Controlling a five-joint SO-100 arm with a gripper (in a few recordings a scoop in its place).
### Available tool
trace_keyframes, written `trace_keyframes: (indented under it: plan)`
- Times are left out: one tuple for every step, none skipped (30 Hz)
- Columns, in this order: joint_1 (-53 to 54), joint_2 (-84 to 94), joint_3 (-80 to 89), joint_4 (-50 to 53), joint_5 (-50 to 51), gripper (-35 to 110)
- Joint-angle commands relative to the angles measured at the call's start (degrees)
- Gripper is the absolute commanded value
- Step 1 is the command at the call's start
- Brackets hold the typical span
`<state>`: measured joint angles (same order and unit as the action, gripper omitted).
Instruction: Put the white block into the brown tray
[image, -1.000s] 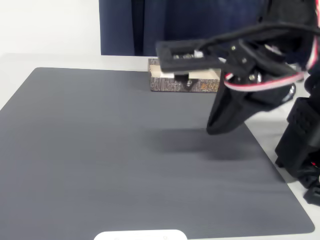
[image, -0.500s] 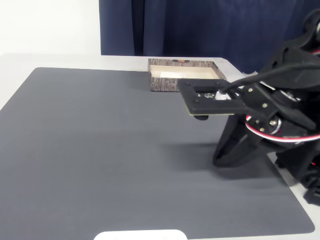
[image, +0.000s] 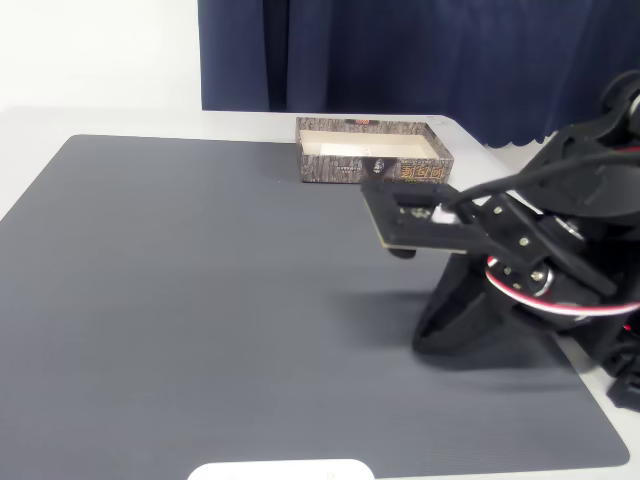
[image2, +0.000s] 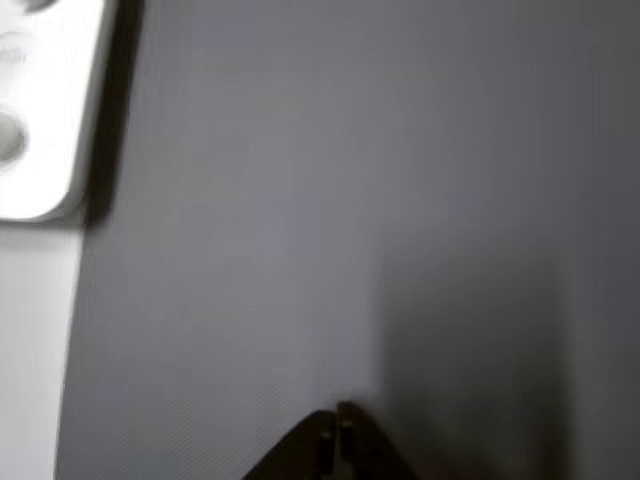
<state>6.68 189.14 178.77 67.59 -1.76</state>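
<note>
Nearest, the tool hangs over bare grey mat at the right, its tips pressed together on nothing. Farther back, the brown tray sits at the mat's far edge with the white block apparently already inside, so the task looks done. The worktop leaves wide open room leftward.
</note>
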Motion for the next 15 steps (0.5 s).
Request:
trace_keyframes:
  plan:
    - [0.79, 0.62, -0.35, 2.9, -0.88, 0]
    - [0.88, 0.62, -0.35, 3.96, -0.97, 0]
    - [0.88, 0.62, -0.35, 4.92, -1.05, 0]
    - [0.88, 0.7, -0.35, 5.89, -1.05, 0]
    - [0.79, 0.7, -0.35, 6.77, -1.05, 0]
    - [0.53, 0.7, -0.35, 7.91, -1.05, 0]
    - [0.44, 0.7, -0.35, 9.14, -0.88, 0]
    - [0.35, 0.7, -0.35, 10.72, -0.79, 0]
    - [0.26, 0.7, -0.35, 11.69, -1.23, 0]
    - [0.26, 0.7, -0.35, 11.69, -3.78, 0]
    - [0.26, 0.7, -0.35, 11.69, -5.01, 0]
    - [0.26, 0.7, -0.35, 11.69, -5.54, 0]
    - [0.26, 0.7, -0.35, 11.69, -5.62, 0]
    - [0.09, 0.7, -0.35, 11.78, -5.62, 0]
    - [-0.09, 0.7, -0.35, 11.78, -5.62, 0]
